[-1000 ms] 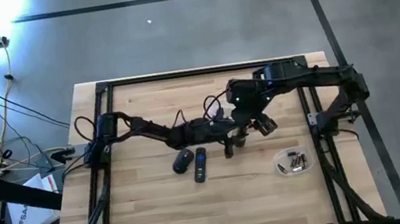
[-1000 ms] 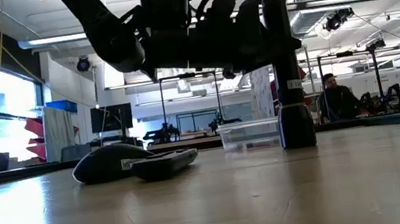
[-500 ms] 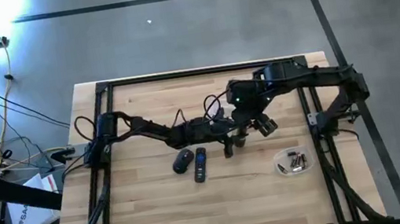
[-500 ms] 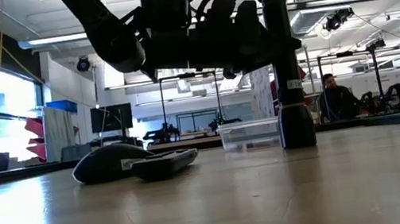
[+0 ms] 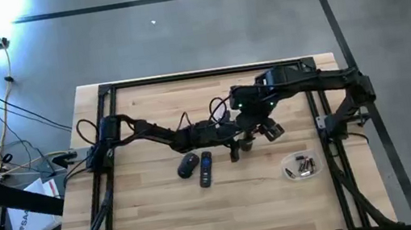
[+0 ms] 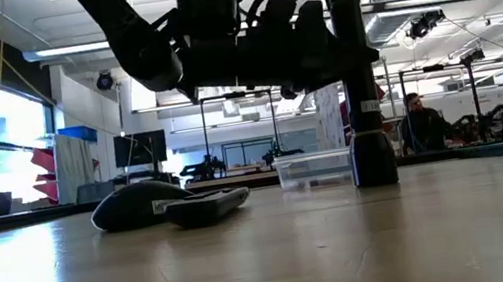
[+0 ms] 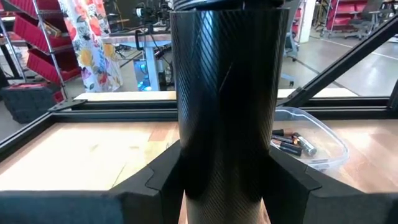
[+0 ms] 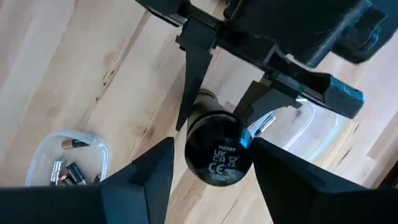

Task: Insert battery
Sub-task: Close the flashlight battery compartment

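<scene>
My left gripper [image 7: 224,186] pinches the upright black flashlight [image 7: 225,106]; my right gripper [image 8: 211,168] sits spread around its end.

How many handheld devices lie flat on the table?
2: a computer mouse and a remote control, side by side near the table's middle. Others may be hidden under the arms.

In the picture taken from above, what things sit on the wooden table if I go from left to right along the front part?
Computer mouse → remote control → upright black cylinder held by the left gripper → clear dish of batteries.
</scene>
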You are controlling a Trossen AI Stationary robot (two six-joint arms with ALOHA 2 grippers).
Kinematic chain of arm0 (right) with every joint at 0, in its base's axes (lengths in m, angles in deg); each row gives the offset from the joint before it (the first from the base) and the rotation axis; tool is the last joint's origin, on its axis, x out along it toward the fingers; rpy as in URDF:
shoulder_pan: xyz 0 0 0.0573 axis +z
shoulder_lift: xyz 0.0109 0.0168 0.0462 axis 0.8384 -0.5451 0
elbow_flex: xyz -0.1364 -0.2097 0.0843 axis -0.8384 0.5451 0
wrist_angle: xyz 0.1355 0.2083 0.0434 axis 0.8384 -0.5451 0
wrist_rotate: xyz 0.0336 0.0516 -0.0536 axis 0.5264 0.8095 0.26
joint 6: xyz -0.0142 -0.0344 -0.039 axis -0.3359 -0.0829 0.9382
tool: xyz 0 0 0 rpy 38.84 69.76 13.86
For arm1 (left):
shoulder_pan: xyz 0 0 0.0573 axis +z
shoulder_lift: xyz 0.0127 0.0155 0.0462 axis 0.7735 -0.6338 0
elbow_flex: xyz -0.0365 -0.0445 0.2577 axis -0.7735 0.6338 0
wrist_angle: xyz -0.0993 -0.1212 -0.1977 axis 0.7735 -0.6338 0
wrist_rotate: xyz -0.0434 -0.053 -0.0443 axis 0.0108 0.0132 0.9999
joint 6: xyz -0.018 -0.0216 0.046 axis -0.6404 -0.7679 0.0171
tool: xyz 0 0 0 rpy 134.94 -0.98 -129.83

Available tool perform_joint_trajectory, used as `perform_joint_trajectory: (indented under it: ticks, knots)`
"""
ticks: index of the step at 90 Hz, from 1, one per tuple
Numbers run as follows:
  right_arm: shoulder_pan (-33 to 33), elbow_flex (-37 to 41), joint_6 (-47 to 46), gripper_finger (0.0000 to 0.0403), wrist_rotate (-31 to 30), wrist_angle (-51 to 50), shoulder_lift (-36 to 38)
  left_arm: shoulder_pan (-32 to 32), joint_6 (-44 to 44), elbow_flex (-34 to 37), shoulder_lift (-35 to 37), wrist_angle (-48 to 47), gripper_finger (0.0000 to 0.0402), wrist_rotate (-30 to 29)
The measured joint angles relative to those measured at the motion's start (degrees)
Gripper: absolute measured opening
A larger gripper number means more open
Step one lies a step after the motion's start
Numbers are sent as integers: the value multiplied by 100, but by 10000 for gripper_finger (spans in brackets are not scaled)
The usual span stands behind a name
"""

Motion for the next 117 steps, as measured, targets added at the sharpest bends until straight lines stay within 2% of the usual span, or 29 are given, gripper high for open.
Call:
perform_joint_trajectory:
  ticks: [33, 88, 117]
  knots:
    - [0, 0, -24, 134, 7, 35, 2, -2, 4, 0, 0, 0, 146, 11]
    - [-11, -13, -166, 130, 186, 68, -122, 97, -404, 2, 0, -13, 146, 322]
    - [-42, -14, -996, 130, 162, 109, -200, 111, -439, 4, 48, -55, 146, 181]
